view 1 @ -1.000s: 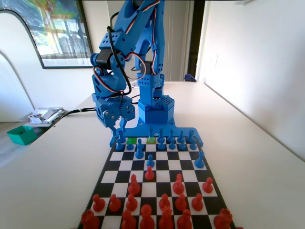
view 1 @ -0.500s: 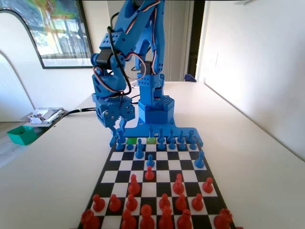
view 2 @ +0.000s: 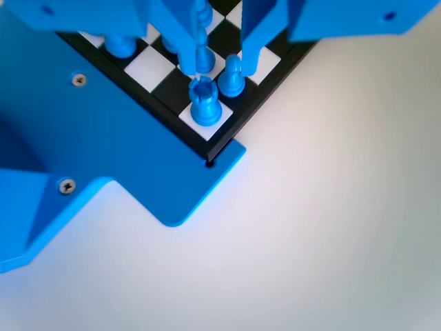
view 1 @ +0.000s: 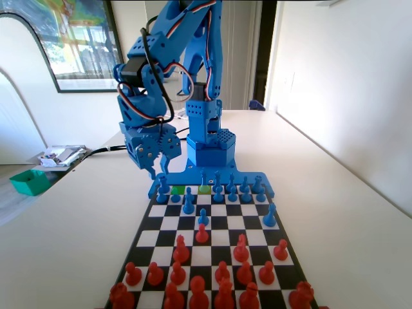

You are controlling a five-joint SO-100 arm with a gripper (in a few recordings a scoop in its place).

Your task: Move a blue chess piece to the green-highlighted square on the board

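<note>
blue plastic arm (view 1: 168,77) with black servos, red-black-white cables, and blocky gripper (view 1: 156,168).

A plain white tabletop (view 1: 335,212) carries the board (view 1: 212,248), which lies flat along its middle, joined at the far end to a blue base plate (view 2: 131,158) resting on the same surface. At the left edge in the fixed view lie some papers (view 1: 61,156), with a green tray (view 1: 29,181) just beside them.
</note>
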